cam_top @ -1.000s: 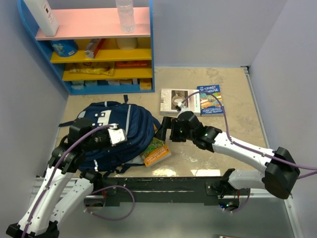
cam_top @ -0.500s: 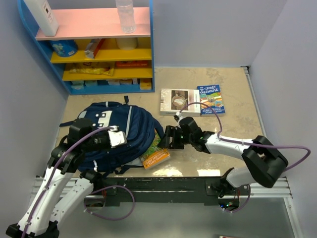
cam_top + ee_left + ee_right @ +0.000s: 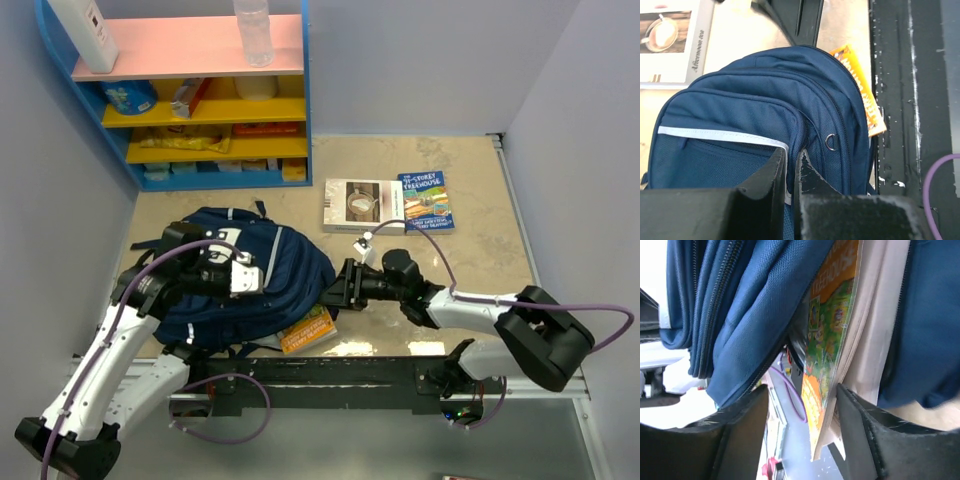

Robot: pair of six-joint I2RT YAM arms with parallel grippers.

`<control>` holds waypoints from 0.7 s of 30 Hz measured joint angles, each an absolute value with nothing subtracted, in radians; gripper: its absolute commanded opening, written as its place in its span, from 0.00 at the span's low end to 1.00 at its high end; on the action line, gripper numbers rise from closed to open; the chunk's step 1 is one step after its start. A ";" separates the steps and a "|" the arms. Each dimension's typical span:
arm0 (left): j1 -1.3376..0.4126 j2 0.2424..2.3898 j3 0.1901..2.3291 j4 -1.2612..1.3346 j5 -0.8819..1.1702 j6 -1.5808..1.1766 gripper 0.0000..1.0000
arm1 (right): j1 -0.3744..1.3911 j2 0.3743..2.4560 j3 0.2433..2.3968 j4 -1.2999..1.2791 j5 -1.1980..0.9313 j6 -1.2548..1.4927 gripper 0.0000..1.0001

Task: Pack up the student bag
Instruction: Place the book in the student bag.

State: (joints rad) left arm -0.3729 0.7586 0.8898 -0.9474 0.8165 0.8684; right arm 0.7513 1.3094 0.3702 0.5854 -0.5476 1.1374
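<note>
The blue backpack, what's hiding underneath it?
An orange and green book pokes out from beneath the backpack at its near edge. Most of it is hidden by fabric, as is anything else below.

My left arm (image 3: 108,352) rises from its base, elbow bent, wrist turned rightward. My left gripper (image 3: 791,157) has its fingers pressed nearly together. My right arm (image 3: 470,306) lies low, stretched leftward. My right gripper (image 3: 802,390) points left, jaws apart.

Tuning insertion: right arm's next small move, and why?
Probably nudge the orange book deeper into the student bag with the right gripper: part of it sticks out, the open jaws straddle its edge, and the left gripper pinches the bag's fabric.
</note>
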 measured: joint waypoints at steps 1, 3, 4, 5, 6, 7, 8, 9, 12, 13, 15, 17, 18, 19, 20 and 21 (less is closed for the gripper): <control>-0.373 0.772 0.897 -0.957 0.827 0.881 0.00 | 0.761 1.323 0.377 0.601 -0.553 1.141 0.62; -0.373 0.781 0.912 -0.977 0.840 0.901 0.00 | 0.781 1.364 0.401 0.606 -0.566 1.137 0.80; -0.372 0.782 0.923 -0.990 0.844 0.909 0.00 | 0.791 1.384 0.416 0.591 -0.569 1.128 0.98; -0.372 0.782 0.934 -1.001 0.846 0.915 0.00 | 0.798 1.399 0.430 0.565 -0.569 1.117 0.98; -0.372 0.783 0.950 -1.019 0.849 0.928 0.00 | 0.804 1.403 0.442 0.530 -0.566 1.095 0.99; -0.372 0.784 0.965 -1.033 0.851 0.936 0.00 | 0.807 1.398 0.450 0.488 -0.556 1.064 0.99; -0.372 0.783 0.976 -1.043 0.855 0.944 0.00 | 0.810 1.383 0.459 0.435 -0.540 1.038 0.99; -0.372 0.782 0.986 -1.051 0.860 0.950 0.00 | 0.812 1.361 0.466 0.385 -0.524 1.012 0.99; -0.371 0.773 1.000 -1.069 0.878 0.963 0.00 | 0.812 1.290 0.472 0.303 -0.480 0.961 0.99; -0.368 0.769 1.004 -1.076 0.883 0.965 0.00 | 0.812 1.277 0.472 0.299 -0.471 0.955 0.99; -0.364 0.756 1.007 -1.086 0.888 0.971 0.00 | 0.811 1.279 0.471 0.308 -0.466 0.953 0.98; -0.362 0.741 1.007 -1.092 0.890 0.977 0.00 | 0.812 1.298 0.460 0.343 -0.472 0.968 0.98; -0.361 0.733 1.007 -1.097 0.890 0.980 0.00 | 0.813 1.312 0.454 0.362 -0.477 0.977 0.99; -0.360 0.726 1.007 -1.100 0.890 0.982 0.00 | 0.815 1.328 0.452 0.369 -0.485 0.984 0.99; -0.360 0.718 1.005 -1.102 0.890 0.984 0.00 | 0.820 1.347 0.452 0.374 -0.489 0.989 0.99; -0.360 0.710 1.003 -1.102 0.890 0.986 0.00 | 0.826 1.365 0.453 0.380 -0.491 0.994 0.99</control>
